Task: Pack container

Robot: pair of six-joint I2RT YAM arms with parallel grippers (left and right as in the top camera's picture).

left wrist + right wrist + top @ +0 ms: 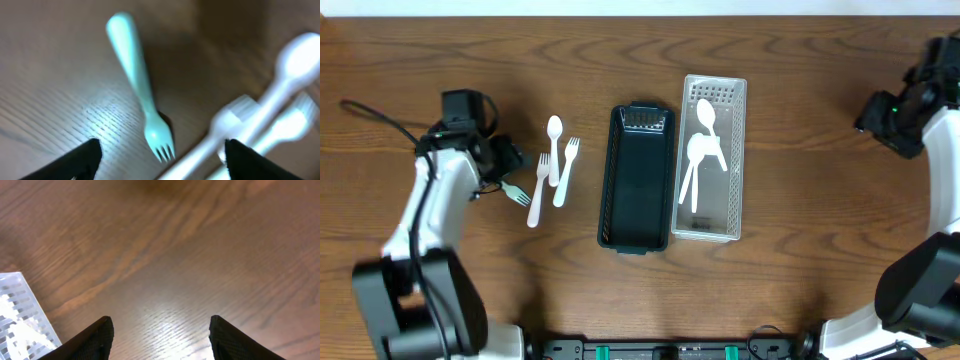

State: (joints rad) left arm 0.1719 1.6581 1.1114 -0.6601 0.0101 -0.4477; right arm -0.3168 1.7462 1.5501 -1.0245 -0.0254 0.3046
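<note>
Hovering left end effector (161, 150) | slim mint plastic fork (135, 75) | woodgrain table (50, 75)

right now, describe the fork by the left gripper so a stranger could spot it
Find the black basket in the middle, then look on the left arm's side of it. The fork nearest the left gripper is the one: pale green, while the spoon and two forks beside it are white.
</note>
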